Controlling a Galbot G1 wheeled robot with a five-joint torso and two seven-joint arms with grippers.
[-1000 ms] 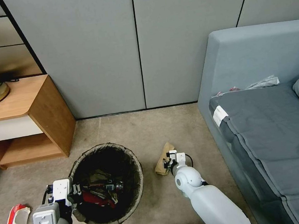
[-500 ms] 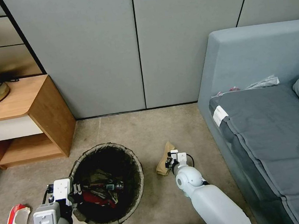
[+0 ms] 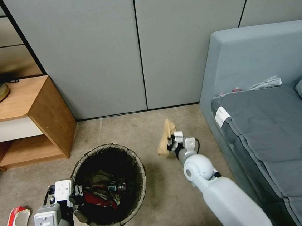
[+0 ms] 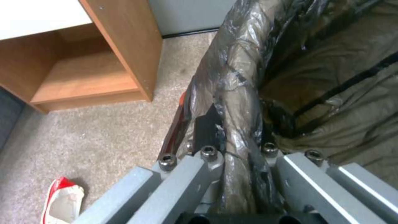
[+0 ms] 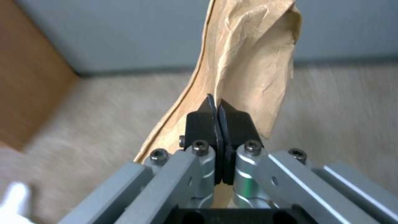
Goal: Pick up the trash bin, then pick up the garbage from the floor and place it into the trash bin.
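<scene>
Pinching crumpled brown paper (image 3: 166,138) in the right claw (image 5: 218,107), jaws squeezed tight, up off the carpet (image 3: 138,128) between trash bin (image 3: 127,157) and sofa (image 3: 267,122). Gripping the bin's bagged rim with the left claw (image 4: 232,137), clamped shut. Red-and-white packet (image 3: 15,224) lying by the carpet's left edge.

Trash bin (image 3: 110,186) stands between nightstand (image 3: 26,122) and sofa (image 3: 268,133).

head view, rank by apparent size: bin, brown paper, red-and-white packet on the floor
1. bin, clamped at its rim by the left gripper: clearly largest.
2-3. brown paper, held up by the right gripper, and packet: look alike; the paper is lifted nearer the camera, so unranked.
</scene>
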